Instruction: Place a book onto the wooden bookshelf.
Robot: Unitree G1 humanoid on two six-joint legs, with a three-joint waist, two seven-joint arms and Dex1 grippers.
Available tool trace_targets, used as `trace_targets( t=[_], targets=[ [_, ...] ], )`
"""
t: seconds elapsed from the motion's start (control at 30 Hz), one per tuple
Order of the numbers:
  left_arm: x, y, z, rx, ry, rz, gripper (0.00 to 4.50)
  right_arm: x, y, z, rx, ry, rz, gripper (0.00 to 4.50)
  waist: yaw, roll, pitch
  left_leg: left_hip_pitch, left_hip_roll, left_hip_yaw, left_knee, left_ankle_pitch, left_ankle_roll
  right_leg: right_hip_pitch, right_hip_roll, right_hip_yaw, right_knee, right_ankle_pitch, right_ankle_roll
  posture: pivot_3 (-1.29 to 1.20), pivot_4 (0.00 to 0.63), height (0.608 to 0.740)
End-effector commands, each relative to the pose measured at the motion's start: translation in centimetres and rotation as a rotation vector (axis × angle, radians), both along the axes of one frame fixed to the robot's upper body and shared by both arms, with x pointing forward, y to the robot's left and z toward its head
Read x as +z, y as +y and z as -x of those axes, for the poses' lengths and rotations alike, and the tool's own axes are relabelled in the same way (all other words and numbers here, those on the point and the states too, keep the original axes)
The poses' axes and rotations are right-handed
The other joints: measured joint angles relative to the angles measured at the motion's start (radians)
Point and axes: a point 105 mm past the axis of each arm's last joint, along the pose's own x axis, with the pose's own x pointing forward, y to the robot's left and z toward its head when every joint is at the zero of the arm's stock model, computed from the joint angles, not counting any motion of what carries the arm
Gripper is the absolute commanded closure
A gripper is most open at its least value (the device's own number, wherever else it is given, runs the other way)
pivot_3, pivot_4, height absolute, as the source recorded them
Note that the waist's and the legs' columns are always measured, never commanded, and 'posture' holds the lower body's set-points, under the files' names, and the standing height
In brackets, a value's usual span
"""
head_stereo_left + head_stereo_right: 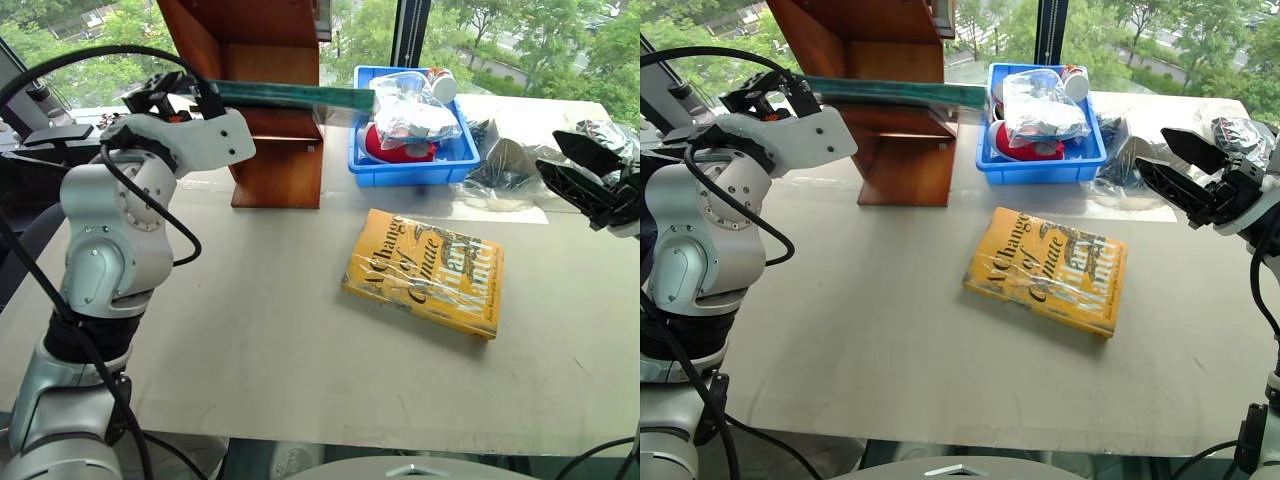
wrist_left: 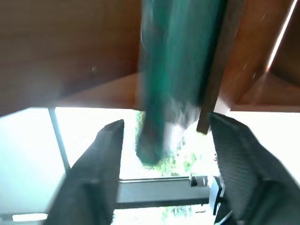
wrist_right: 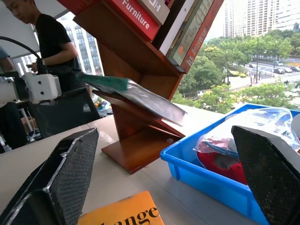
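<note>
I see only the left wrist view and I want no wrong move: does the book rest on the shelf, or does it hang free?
Observer: In the right wrist view the book lies tilted on a board of the shelf.
Operator: Does it stick out?
Observer: Yes, one end reaches past the shelf toward the blue bin.
Operator: Is the right tool near it?
Observer: No, the right tool hovers open at the far right, apart from the book.
</note>
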Motion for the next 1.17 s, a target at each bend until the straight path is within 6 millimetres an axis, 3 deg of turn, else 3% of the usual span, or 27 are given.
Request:
trace_targets(
  t=[0.03,0.27,0.4,0.5,0.57,0.63,0.7,0.83,0.97,1.03,1.17],
  targets=[
    [1.6,0.4,1.0,0.022,-0.073,-0.002,0.05,1.2,-0.1,0.5,0.009,-0.054,0.003,0.00,0.001,0.000,0.000,0.000,0.000,0.000,0.000,0.000,0.000,0.000,0.000,0.000,0.000,0.000,0.000,0.00,0.150,0.740],
    [1.0,-0.5,1.8,-0.027,-0.098,0.038,0.05,0.9,-0.4,0.6,-0.005,-0.045,0.004,0.00,0.000,0.000,0.000,0.000,0.000,0.000,0.000,0.000,0.000,0.000,0.000,0.000,0.001,0.000,0.000,0.00,0.150,0.740],
    [0.3,-2.9,3.0,-0.170,-0.160,0.101,0.05,0.4,-1.0,1.2,-0.022,-0.027,0.009,0.00,0.003,0.000,0.000,-0.001,0.000,-0.001,0.001,0.000,0.000,0.000,-0.001,0.000,0.001,0.000,0.000,0.00,0.150,0.740],
    [-2.5,-6.1,4.2,-0.369,-0.100,0.220,0.05,-1.0,-1.2,2.0,-0.037,0.010,0.053,0.00,0.006,0.001,-0.001,-0.001,0.000,-0.001,0.001,0.000,0.000,0.000,-0.002,0.000,0.001,0.000,0.000,0.00,0.150,0.740],
    [-5.0,-7.7,5.1,-0.492,-0.001,0.441,0.05,-2.4,-1.5,2.6,-0.058,0.041,0.084,0.00,0.006,0.001,-0.002,-0.001,0.000,0.000,0.001,0.000,0.000,0.000,-0.004,0.000,0.001,0.000,0.000,0.00,0.150,0.740],
    [-9.8,-9.6,7.0,-0.658,0.237,0.807,0.05,-5.0,-2.4,3.3,-0.147,0.079,0.139,0.00,0.005,0.002,-0.002,-0.001,0.001,0.000,0.001,0.000,0.000,0.000,-0.005,0.000,0.001,0.000,0.000,0.00,0.150,0.740],
    [-12.7,-9.6,8.5,-0.682,0.373,1.013,0.05,-7.3,-3.1,4.0,-0.233,0.101,0.209,0.00,0.003,0.001,-0.007,0.000,0.001,0.000,0.001,0.000,0.000,0.001,-0.005,0.000,0.000,0.000,0.000,0.00,0.150,0.740],
    [-16.0,-7.7,8.9,-0.599,0.500,1.271,0.05,-12.6,-4.2,7.1,-0.305,0.193,0.300,0.00,0.007,0.003,-0.008,0.002,0.001,-0.001,0.001,0.000,0.000,0.002,-0.002,-0.003,0.003,0.000,0.000,0.00,0.150,0.740],
    [-19.9,-6.5,9.8,-0.491,0.626,1.290,0.05,-16.3,-4.7,9.0,-0.304,0.245,0.403,0.00,-0.009,0.006,-0.009,0.022,0.001,0.002,0.001,0.000,0.000,0.018,0.000,0.002,0.002,-0.006,-0.001,0.00,0.150,0.740],
    [-21.2,-6.1,10.4,-0.456,0.669,1.277,0.05,-17.3,-5.0,9.4,-0.310,0.255,0.416,0.00,-0.026,0.004,-0.009,0.032,0.001,0.005,0.000,0.000,-0.001,0.025,0.000,0.006,-0.001,-0.006,-0.001,0.00,0.150,0.740],
    [-22.1,-5.8,11.1,-0.452,0.696,1.220,0.05,-18.6,-5.7,9.7,-0.330,0.273,0.427,0.00,-0.031,0.004,-0.009,0.033,0.005,0.003,-0.001,-0.001,-0.002,0.025,-0.001,0.009,-0.001,-0.006,-0.001,0.00,0.150,0.740]
  ],
)
